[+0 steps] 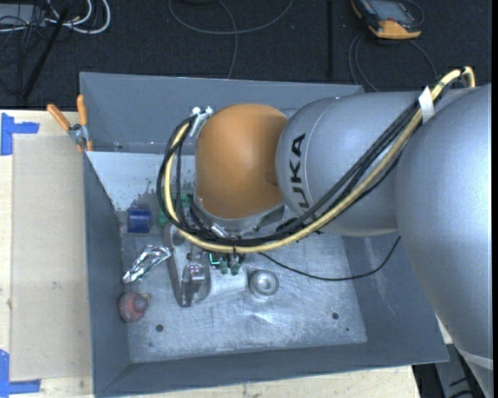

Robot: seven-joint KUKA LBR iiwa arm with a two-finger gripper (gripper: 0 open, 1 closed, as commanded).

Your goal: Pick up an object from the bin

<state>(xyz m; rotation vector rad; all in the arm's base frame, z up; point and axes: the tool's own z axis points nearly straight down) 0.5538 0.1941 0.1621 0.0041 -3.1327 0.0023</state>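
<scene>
The gripper hung low over the left half of the bin, its tip close to the grey floor, below the orange cover on the arm's wrist. Whether it was apart or together could not be told, since the wrist and its looping cables hid much of it, and nothing could be seen clamped in it.

The nearest thing was a shiny crumpled metal piece, lying just beside the gripper on its left, slanting up towards it; whether the two touched could not be told. A round silver cap lay on the floor near the gripper's right side, clearly apart from it. A reddish-brown ball sat below the metal piece, towards the bin's lower left corner and apart from the gripper. A small blue cylinder stood above the metal piece, by the sloping left wall and left of the wrist.
</scene>
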